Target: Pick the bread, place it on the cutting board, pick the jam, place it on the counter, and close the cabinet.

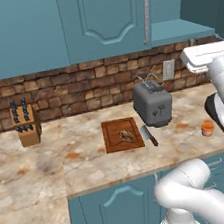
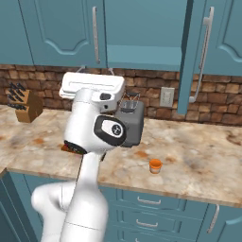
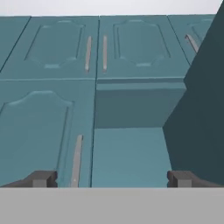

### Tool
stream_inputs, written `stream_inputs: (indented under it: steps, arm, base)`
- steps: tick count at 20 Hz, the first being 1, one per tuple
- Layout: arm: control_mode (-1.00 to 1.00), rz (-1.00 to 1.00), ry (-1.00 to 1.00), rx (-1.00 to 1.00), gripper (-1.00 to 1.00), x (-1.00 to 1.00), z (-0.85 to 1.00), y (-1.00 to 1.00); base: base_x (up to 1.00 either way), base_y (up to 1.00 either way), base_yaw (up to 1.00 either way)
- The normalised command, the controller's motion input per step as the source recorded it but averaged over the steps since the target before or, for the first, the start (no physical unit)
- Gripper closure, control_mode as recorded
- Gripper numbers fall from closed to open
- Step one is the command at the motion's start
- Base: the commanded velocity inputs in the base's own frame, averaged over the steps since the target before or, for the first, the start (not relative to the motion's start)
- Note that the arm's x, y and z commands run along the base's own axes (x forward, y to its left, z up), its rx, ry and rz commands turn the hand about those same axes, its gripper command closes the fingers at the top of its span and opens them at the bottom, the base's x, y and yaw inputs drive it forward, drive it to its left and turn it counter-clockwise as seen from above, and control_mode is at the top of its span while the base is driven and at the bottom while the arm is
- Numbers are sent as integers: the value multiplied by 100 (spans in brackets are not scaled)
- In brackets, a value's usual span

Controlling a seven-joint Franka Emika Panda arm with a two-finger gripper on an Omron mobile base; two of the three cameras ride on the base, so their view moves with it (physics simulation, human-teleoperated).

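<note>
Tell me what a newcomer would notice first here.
Probably the open cabinet door, swung out edge-on above the counter. Next, the tiny orange jam jar standing alone near the counter's front edge, right of the grey toaster. Then the bread lying on the dark cutting board, while the end effector faces the cabinet with its fingers wide apart.

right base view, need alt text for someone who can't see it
A teal wall cabinet door stands open on an empty compartment above a marbled beige stone counter. A tiny orange jam jar sits near the counter's front edge, right of a grey toaster partly hidden by the white robot arm.
</note>
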Motion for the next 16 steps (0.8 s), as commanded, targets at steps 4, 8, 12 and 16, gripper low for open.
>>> stream_inputs:
  steps: [4, 8, 12, 16]
  arm:
    - [-100, 7, 9, 0, -100, -73, 19, -25]
    - [-100, 5, 12, 0, -100, -74, 33, -22]
    - [-100, 2, 14, 0, -100, -76, 44, -25]
    - [-100, 0, 14, 0, -100, -83, 48, -30]
  base:
    - [0, 0, 0]
    - [0, 0, 0]
    - [0, 0, 0]
    - [0, 0, 0]
